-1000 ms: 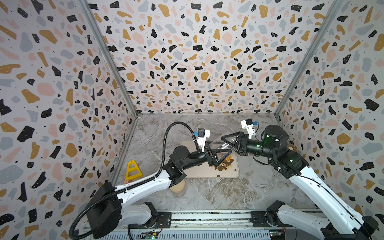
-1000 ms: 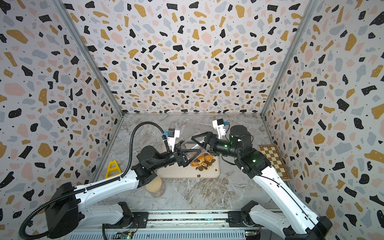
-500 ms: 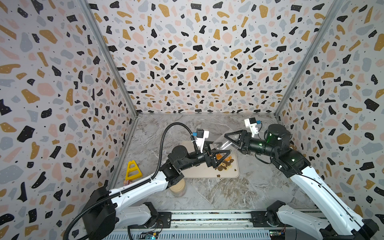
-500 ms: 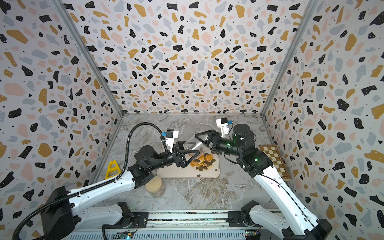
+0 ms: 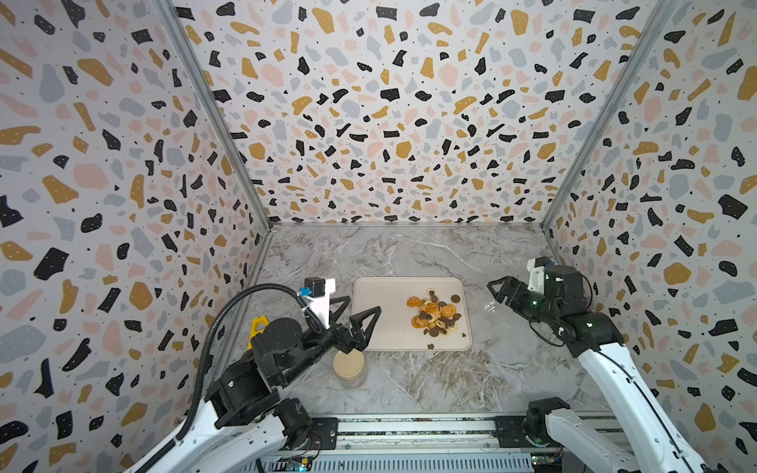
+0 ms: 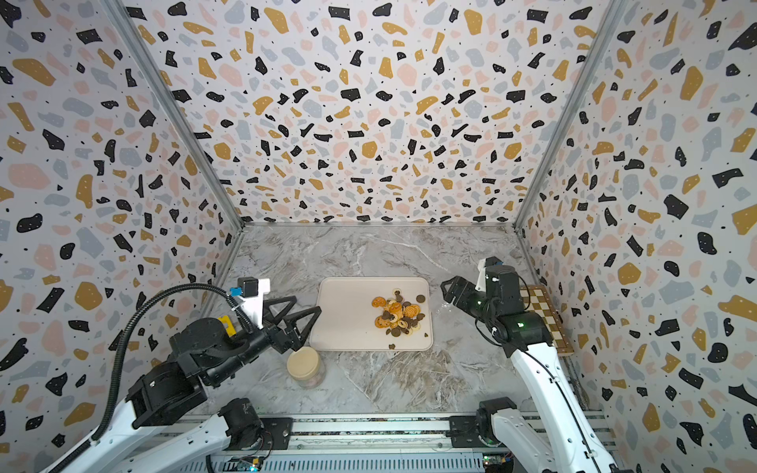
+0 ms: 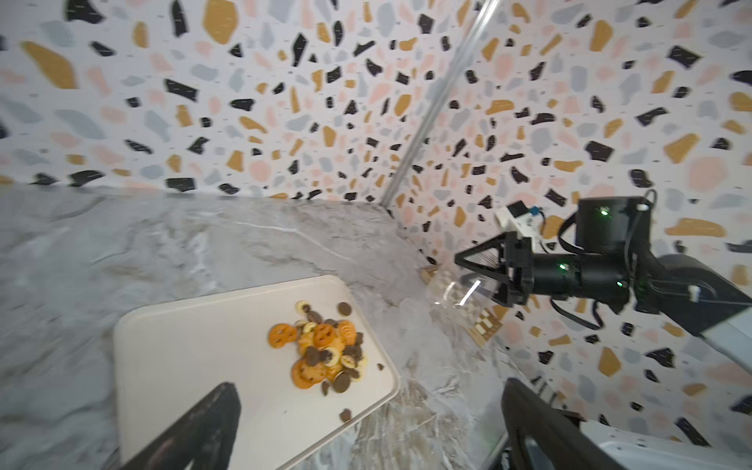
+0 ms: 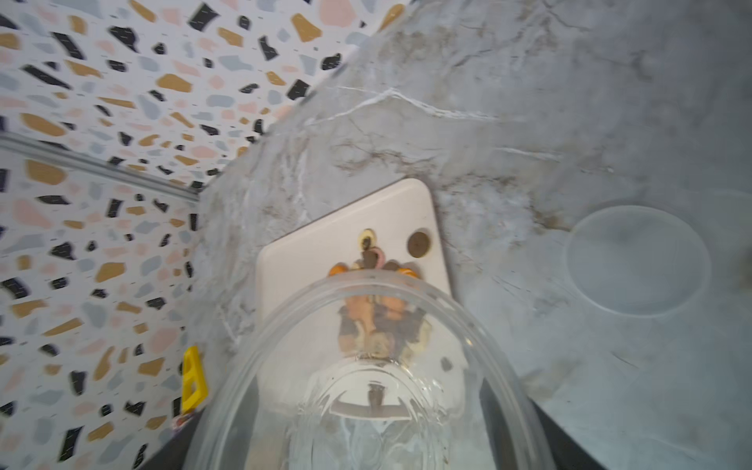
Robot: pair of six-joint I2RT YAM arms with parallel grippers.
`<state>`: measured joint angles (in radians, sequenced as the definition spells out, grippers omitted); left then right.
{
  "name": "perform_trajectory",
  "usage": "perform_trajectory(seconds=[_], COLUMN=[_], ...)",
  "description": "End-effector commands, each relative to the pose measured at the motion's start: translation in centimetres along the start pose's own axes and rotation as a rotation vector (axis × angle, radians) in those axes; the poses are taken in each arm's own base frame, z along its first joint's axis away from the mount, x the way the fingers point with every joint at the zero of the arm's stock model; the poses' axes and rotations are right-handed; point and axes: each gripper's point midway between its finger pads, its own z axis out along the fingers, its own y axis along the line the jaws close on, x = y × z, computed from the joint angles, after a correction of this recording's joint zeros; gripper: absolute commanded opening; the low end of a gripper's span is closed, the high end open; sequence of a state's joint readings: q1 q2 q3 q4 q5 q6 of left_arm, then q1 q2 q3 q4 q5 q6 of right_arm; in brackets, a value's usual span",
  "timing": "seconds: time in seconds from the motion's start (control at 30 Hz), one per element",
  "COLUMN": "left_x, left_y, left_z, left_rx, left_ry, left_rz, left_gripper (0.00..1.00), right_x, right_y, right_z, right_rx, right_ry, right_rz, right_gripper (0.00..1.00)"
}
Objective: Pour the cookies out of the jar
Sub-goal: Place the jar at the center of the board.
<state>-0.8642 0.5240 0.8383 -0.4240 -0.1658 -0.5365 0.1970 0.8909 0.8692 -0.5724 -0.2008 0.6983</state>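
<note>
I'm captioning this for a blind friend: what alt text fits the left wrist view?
A heap of small round orange, brown and cream cookies lies on a cream rectangular tray on a grey marble table. Beyond it, the right claw holds a clear glass jar; the left claw, open, frames the foreground.

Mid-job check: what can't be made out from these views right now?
- Clear glass jar in the right tool: whether it is empty; right wrist view, glare and blur.
- Yellow plastic piece: shape; both top views, left arm covers most.
- Brown-and-cream checkered board: full extent; a top view, right arm overlaps.
- Round tan-lidded jar: contents; both top views, lid covers them.
</note>
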Motion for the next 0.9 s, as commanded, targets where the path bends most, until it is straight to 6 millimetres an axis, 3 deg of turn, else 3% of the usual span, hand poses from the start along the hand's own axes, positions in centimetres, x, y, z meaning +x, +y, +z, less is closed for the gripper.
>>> perform_trajectory(seconds=[0.0, 0.2, 0.4, 0.57, 0.7, 0.87], left_x=[3.0, 4.6, 5.5, 6.1, 8.0, 9.3], left_y=[3.9, 5.2, 5.1, 5.0, 5.5, 5.4], left_z=[-0.9, -0.6, 0.2, 0.8, 1.5, 2.3], left_rx=[-0.175, -0.248, -0.253, -0.238, -0.255, -0.250], left_ry=[0.095, 0.167, 0.213, 0.226, 0.282, 0.330], left_rz=[0.002, -0.003, 0.009, -0.004, -0.021, -0.045], left_gripper=[0.99, 0.99, 0.99, 0.99, 0.99, 1.00], right_x=[0.3, 2.9, 4.5, 4.1, 4.2, 3.5], right_y=[-4.3, -9.5, -12.4, -13.5, -14.2, -13.7], right_z=[1.0, 3.4, 4.3, 4.1, 4.8, 5.2], right_rx=[0.177, 0.340, 0.432, 0.485, 0.506, 0.508], right_ry=[-0.049, -0.033, -0.027, -0.074, -0.093, -0.116], right_rz=[-0.036, 0.004, 0.006, -0.025, -0.039, -0.067], right_gripper=[0.85, 0.85, 0.85, 0.86, 0.85, 0.86])
